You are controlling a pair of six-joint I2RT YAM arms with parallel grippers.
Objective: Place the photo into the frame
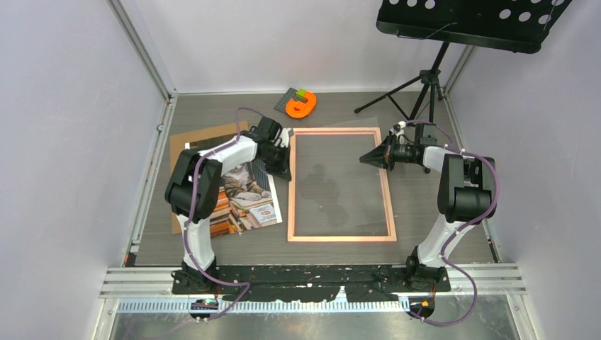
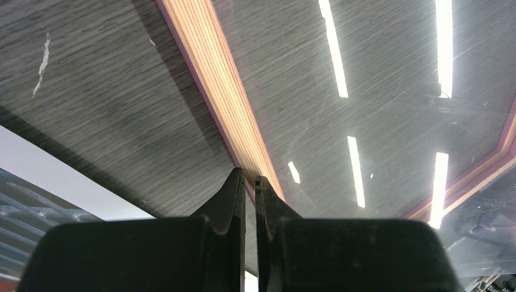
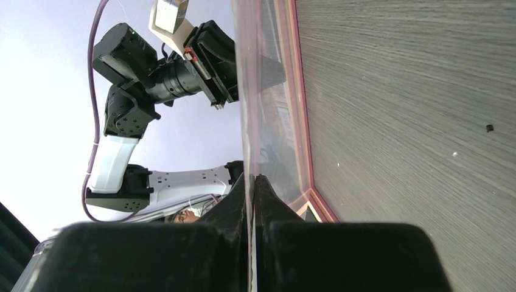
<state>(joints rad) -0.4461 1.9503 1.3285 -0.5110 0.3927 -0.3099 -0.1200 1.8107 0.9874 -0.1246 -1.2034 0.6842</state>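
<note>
1. Midway across the grey tabletop (image 1: 407, 205), found the frame (image 1: 340, 239) lying flat, long rails running front to back, tabletop showing through its clear pane (image 1: 340, 191).
2. Just left of the frame, found the photo (image 1: 249, 203) face up, cat and books showing, partly hidden under the left arm (image 1: 212, 166).
3. Under the photo and reaching farther left of the frame, noted a brown backing board (image 1: 186, 145).
4. At the frame's left rail, toward its far corner, saw the left gripper (image 2: 249, 178) clenched to a thin slit with nothing visible in it; tips at the rail's outer edge, contact not made out.
5. Over the frame's right rail, also toward the far end, saw the right gripper (image 3: 251, 176) squeezed tight, pinching the pane's thin edge.
6. Beyond the frame's far rail, spotted an orange object (image 1: 301, 106) on a dark grey plate (image 1: 285, 100), plus a black music stand (image 1: 468, 25) off the far right corner.
</note>
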